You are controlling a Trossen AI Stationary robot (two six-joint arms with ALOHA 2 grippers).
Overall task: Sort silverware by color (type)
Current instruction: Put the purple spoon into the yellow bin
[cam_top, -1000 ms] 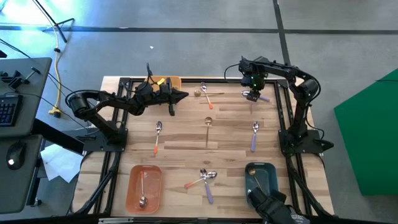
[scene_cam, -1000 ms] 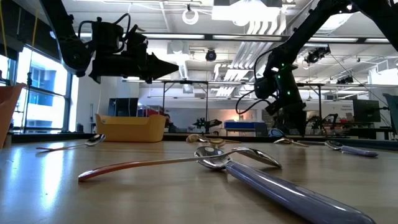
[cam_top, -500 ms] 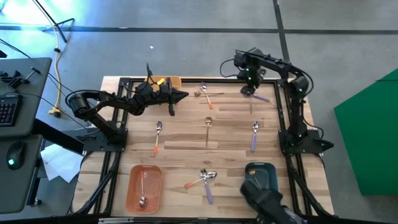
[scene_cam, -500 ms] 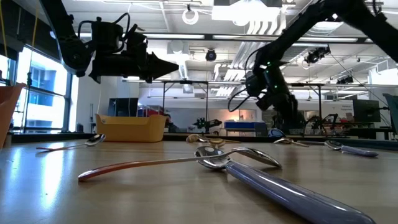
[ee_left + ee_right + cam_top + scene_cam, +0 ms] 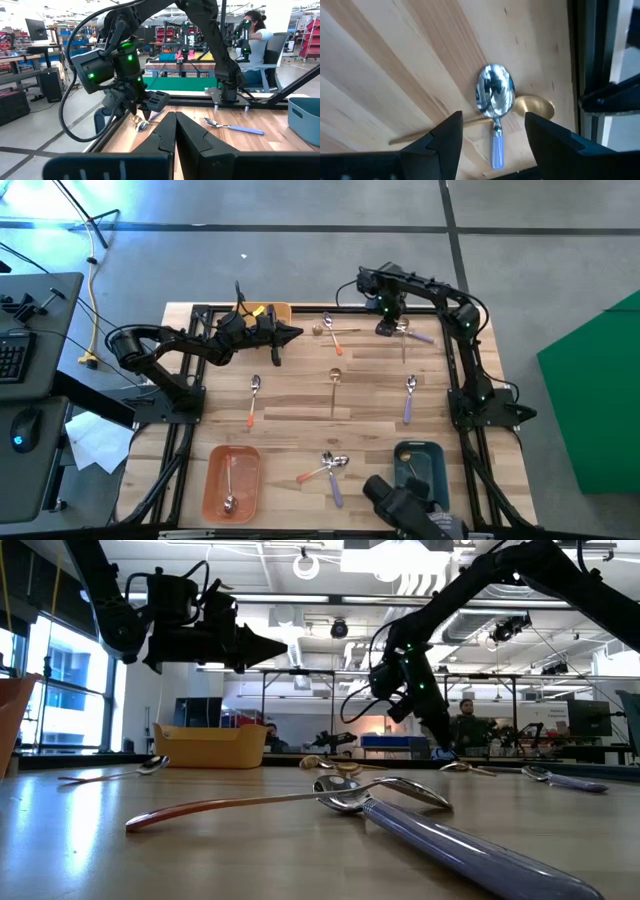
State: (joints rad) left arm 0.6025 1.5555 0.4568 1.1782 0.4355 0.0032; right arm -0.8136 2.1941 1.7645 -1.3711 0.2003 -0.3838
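Observation:
Spoons lie scattered flat on the wooden table (image 5: 300, 415). My right gripper (image 5: 492, 142) hangs open near the far edge (image 5: 386, 328), pointing steeply down. Below it a lavender-handled spoon (image 5: 494, 97) lies across a gold spoon (image 5: 534, 106); the fingers touch neither. My left gripper (image 5: 292, 333) is shut and empty, held level above the table at the far left (image 5: 275, 645). Another lavender spoon (image 5: 410, 395), a gold one (image 5: 335, 377) and an orange-handled one (image 5: 253, 398) lie mid-table. An orange-handled and a lavender spoon cross near the front (image 5: 328, 468).
A yellow bin (image 5: 272, 311) stands at the far edge. An orange bin (image 5: 215, 485) and a blue bin (image 5: 400, 452) stand at the near edge, each holding a spoon. More spoons lie at the far middle (image 5: 328, 328). A dark object (image 5: 405, 508) reaches in over the near edge.
My right gripper has gone along the far edge toward the table's left, staying above the table, pointing down and open. The spoons have not moved.

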